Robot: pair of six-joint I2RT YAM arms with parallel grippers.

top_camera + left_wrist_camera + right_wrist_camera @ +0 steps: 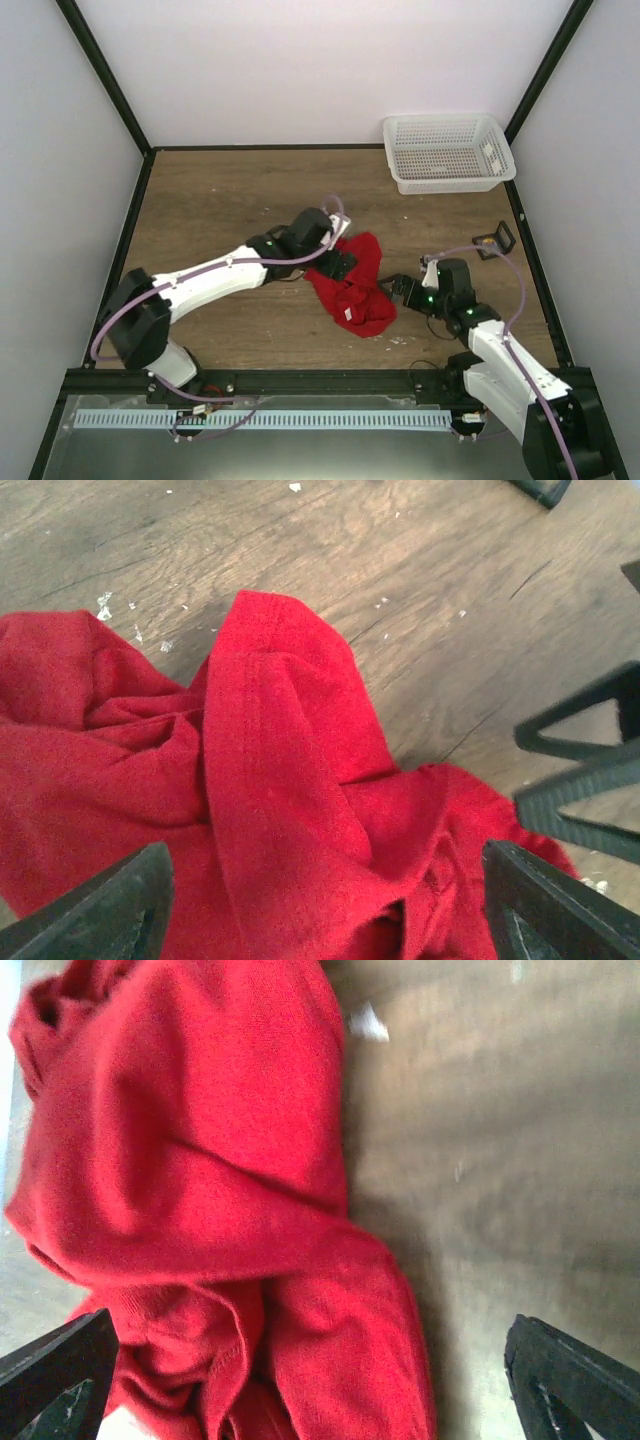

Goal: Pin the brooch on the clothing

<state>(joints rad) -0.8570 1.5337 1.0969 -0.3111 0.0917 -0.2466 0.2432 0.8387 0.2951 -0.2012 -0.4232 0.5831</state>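
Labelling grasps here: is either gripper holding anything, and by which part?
Nothing is held. Both the left gripper and the right gripper stand open by the crumpled red T-shirt.

The wooden table [220, 200] carries a crumpled red T-shirt [356, 288], a white basket [450, 184] and perhaps a wire stand [490, 242].

Far-left of desk [200, 200] bare, room to pass. Basket [448, 152] blocks far-right corner; stand [495, 240] at right edge. Shirt [355, 290] heaped mid-desk, w/ left pincer [337, 262] over it, right pincer [400, 290] just beside.
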